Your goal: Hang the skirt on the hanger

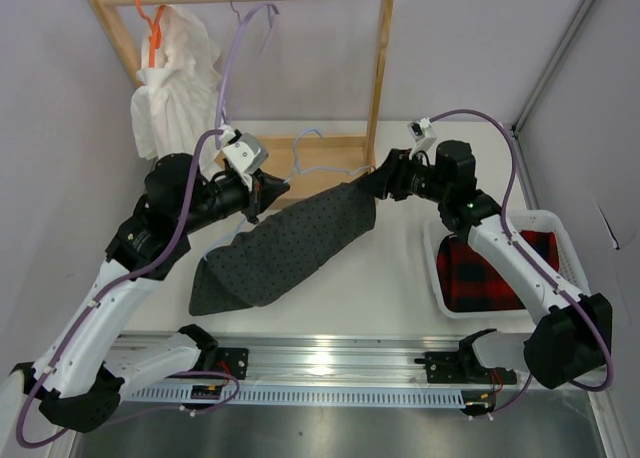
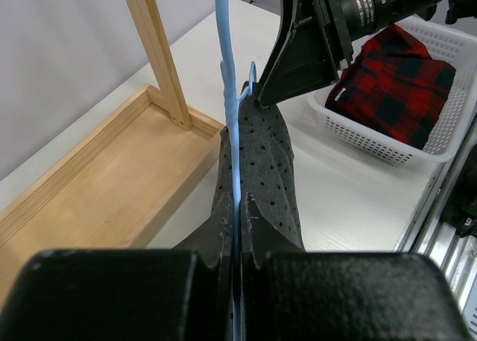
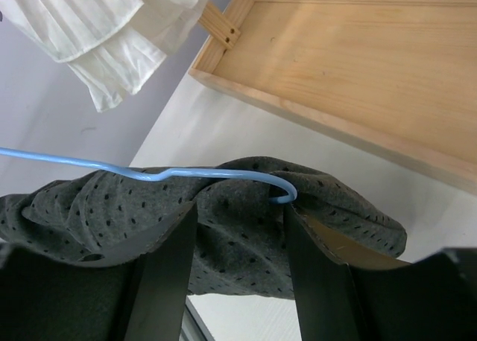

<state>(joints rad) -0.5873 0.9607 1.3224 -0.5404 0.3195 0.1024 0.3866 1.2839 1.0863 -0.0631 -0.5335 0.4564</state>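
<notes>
Through the top camera I am watching the skirt (image 1: 285, 248) hanging slung between the two arms. Its upper edge is raised and its lower part is hanging above the table (image 1: 380, 278) toward the near left. The left gripper (image 1: 262, 194) is above the middle of that edge and the right gripper (image 1: 376, 184) at one end. The hanger (image 1: 299, 156) is showing only as a thin blue loop behind the cloth, in front of the wooden rack (image 1: 378, 68).

Through the left wrist camera I am seeing the left jaws pressed together on the blue wire, with dotted cloth bunched on both sides of it. The wire is running away along the top of the fold toward the right gripper. The basket (image 2: 387, 144) with the plaid garment (image 2: 395, 80) is sitting beyond.

Through the right wrist camera the right fingers (image 3: 168, 274) are standing apart with cloth lying across and between them. They are not pinching it. The wire's bent end is resting on top of the fold.

I am judging the cloth light, soft and floppy, likely to slump wherever nothing supports it. The wire looks thin, springy and smooth enough to let fabric slide. I would take hold at the top edge, right against the wire, pinching cloth and wire together.
</notes>
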